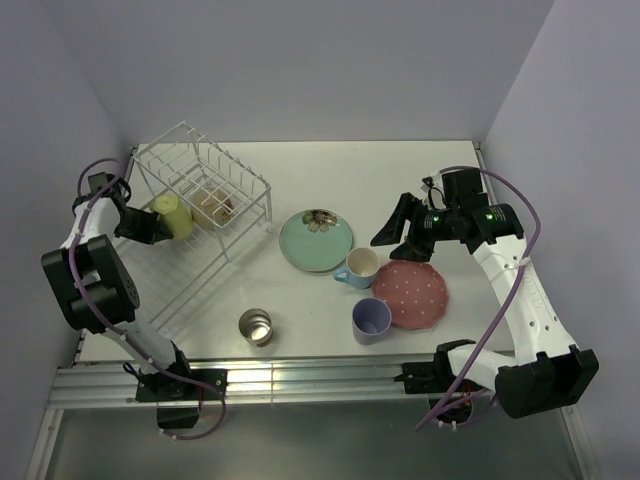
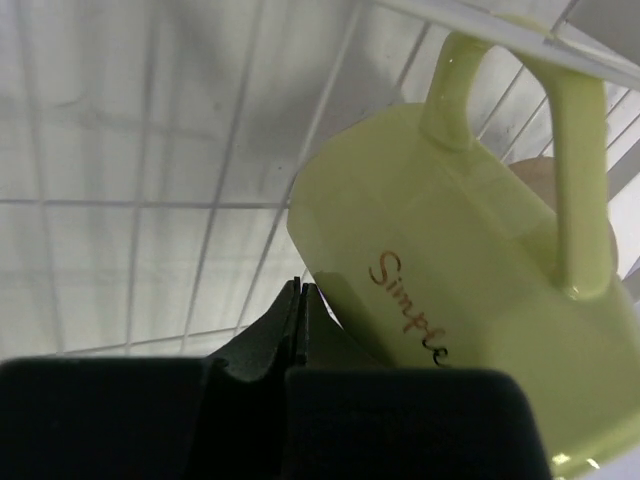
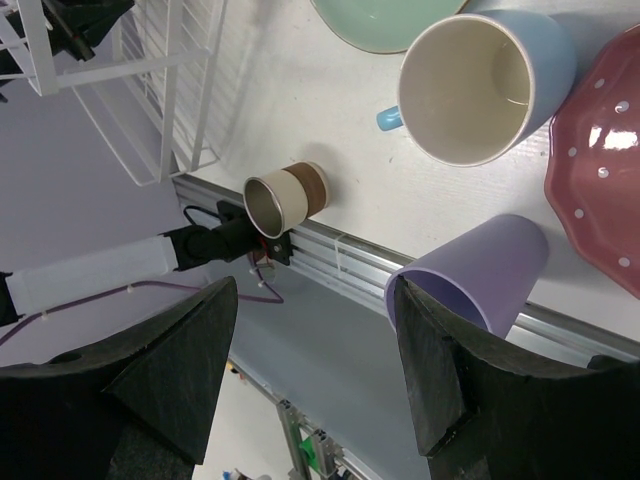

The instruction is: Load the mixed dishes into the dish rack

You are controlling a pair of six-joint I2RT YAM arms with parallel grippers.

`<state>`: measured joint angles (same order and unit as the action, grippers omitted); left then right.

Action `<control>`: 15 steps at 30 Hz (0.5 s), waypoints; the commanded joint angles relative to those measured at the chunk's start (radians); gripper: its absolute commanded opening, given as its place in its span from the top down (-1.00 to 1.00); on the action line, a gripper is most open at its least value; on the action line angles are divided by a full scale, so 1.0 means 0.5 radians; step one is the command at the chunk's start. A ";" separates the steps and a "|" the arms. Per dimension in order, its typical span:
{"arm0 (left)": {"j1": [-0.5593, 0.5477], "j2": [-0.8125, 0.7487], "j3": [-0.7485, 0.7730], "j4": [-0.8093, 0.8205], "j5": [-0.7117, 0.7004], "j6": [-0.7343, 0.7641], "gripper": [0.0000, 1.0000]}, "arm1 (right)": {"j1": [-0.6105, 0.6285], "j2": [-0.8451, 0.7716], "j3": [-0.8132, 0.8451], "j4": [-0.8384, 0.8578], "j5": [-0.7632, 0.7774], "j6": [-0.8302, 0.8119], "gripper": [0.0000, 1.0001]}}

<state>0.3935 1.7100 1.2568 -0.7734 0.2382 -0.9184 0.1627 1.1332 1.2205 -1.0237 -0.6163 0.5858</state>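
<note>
The yellow mug [image 1: 172, 216] rests tilted inside the white dish rack [image 1: 200, 165], on its lower tray, next to the cream bowl [image 1: 213, 207]. My left gripper [image 1: 150, 228] is shut and empty. Its fingertips [image 2: 300, 292] sit just left of the mug [image 2: 450, 250], against or very near its side. My right gripper [image 1: 398, 232] is open and empty above the table, over the light blue mug [image 1: 359, 265]. The mint-green plate [image 1: 315, 240], pink dotted plate [image 1: 411, 294], lavender cup [image 1: 371, 320] and metal cup [image 1: 256, 326] stand on the table.
The right wrist view shows the blue mug [image 3: 480, 85], lavender cup [image 3: 470, 280], metal cup [image 3: 285, 198], pink plate [image 3: 600, 150] and the rack's corner [image 3: 170, 80]. An aluminium rail [image 1: 300, 380] runs along the table's near edge. Walls close in on the left, back and right.
</note>
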 commanded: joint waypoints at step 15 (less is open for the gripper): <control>-0.152 0.176 0.159 0.145 0.048 -0.078 0.99 | 0.018 -0.021 -0.060 -0.088 0.216 -0.082 -0.42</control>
<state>0.3206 1.8050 1.2892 -0.7212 0.2508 -0.9562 0.1638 1.1336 1.2037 -1.0309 -0.5812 0.5816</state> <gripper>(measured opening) 0.010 0.712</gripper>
